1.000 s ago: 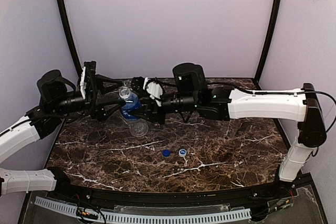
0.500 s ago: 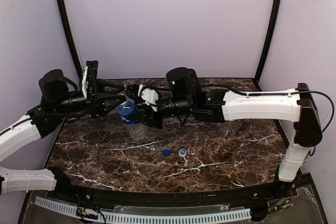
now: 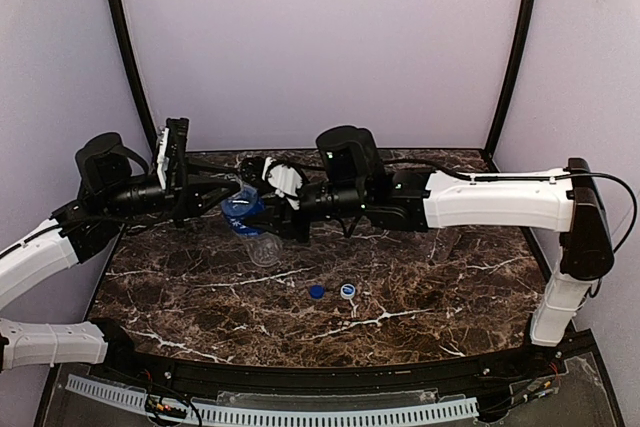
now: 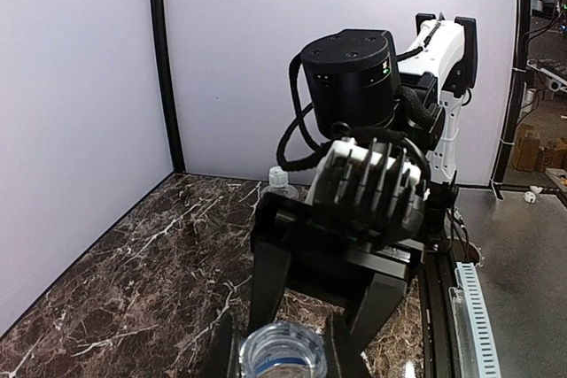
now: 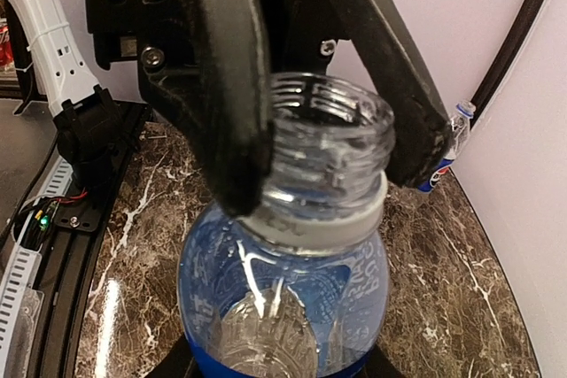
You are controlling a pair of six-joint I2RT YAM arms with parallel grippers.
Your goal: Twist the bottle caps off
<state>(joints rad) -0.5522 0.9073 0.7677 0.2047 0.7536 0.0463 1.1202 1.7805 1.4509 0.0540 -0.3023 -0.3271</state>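
Top view: left tool (image 3: 230,204) and right tool (image 3: 256,217) both pinch one bottle (image 3: 241,213) over the tabletop (image 3: 430,287). A blue cap (image 3: 316,291) and white cap (image 3: 348,290) lie well in front of it, bare room around. Left wrist: its open mouth (image 4: 282,350) sits at the bottom edge. Right wrist: left fingers (image 5: 232,95) squeeze its neck.
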